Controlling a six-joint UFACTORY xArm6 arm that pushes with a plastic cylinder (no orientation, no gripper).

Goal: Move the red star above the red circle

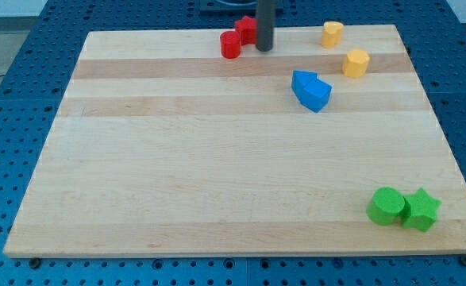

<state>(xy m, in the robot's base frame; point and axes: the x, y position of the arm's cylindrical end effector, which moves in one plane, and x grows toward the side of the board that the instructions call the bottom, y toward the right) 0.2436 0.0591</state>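
The red circle block stands near the view's top edge of the wooden board. The red star sits just up and right of it, touching or nearly touching, and is partly hidden by my rod. My tip rests on the board right beside the red star, on its right side and level with the red circle.
Two yellow blocks lie at the view's top right. Two touching blue blocks sit below them toward the middle. A green circle and green star touch at the bottom right. The board's top edge is close.
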